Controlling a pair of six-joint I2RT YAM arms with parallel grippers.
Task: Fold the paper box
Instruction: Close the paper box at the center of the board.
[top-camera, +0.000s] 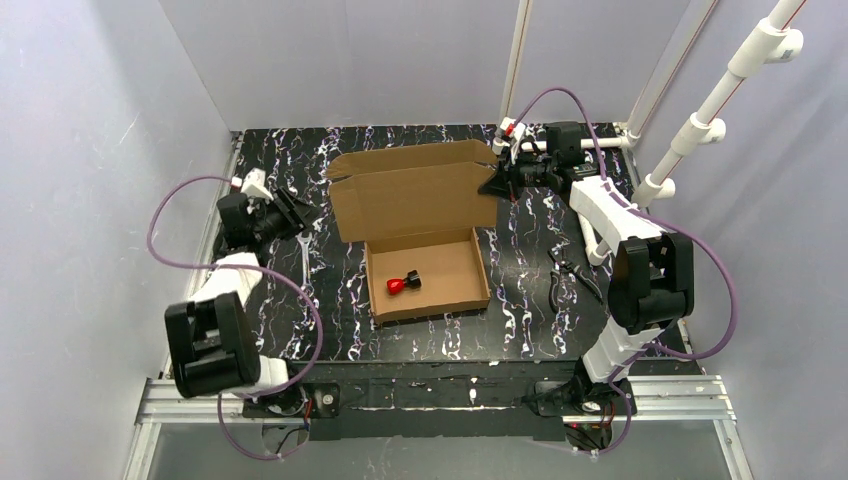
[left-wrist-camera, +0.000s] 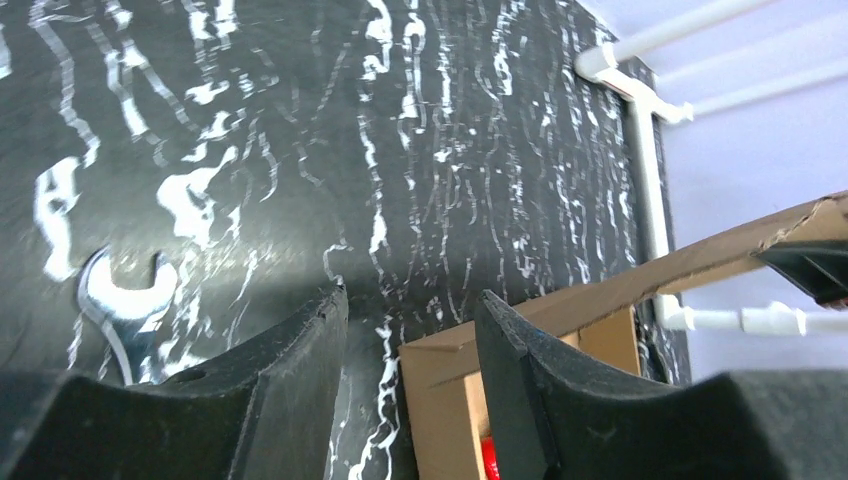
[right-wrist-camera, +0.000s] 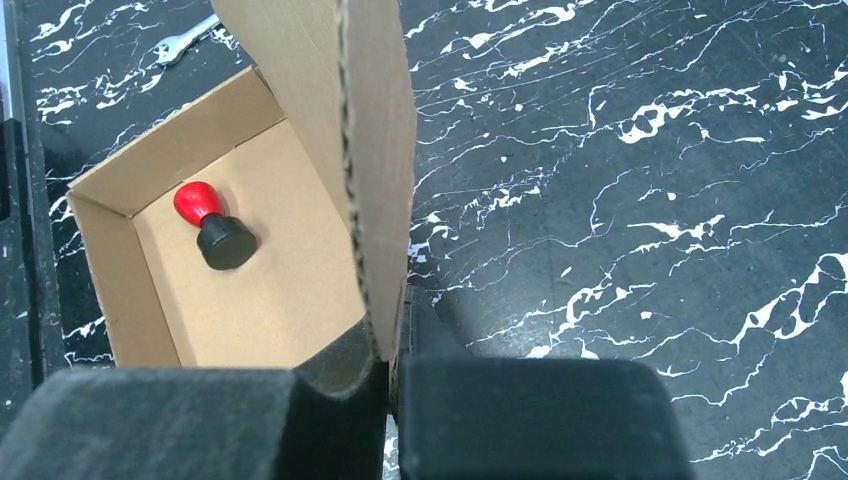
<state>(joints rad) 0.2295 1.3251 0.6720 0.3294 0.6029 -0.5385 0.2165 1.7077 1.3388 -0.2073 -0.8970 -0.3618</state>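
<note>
From above, the paper box (top-camera: 410, 200), a shallow rectangular piece of plain brown corrugated cardboard, sits mid-counter on the black, white-veined marbled counter (top-camera: 520, 320). Its four low walls are already up and form a tray. A small object with a red bulb and a black base (top-camera: 403, 283) lies inside. The lid panel stands upright at the far side with its top flap unfolded. The right hand (top-camera: 497, 180) is at the lid's right edge. The left hand (top-camera: 290, 215) hangs beside the box's left side, apart from it. Dark-handled pliers (top-camera: 567, 275) lie on the counter to the right.

In the left wrist view, the left hand (left-wrist-camera: 410, 300) is spread, with nothing between its fingers and bare counter under the gap. The corner of the paper box (left-wrist-camera: 430, 420) shows just beyond one finger. A silver open-ended wrench (left-wrist-camera: 120, 300) lies to the side.

In the right wrist view, the right hand (right-wrist-camera: 393, 350) is pressed together, pinching the lid's upright panel (right-wrist-camera: 380, 150). The red and black object (right-wrist-camera: 212, 225) rests on the tray floor.

I judge the tray finished. The lid has not yet been brought down, and its flap and tabs have not been tucked.
</note>
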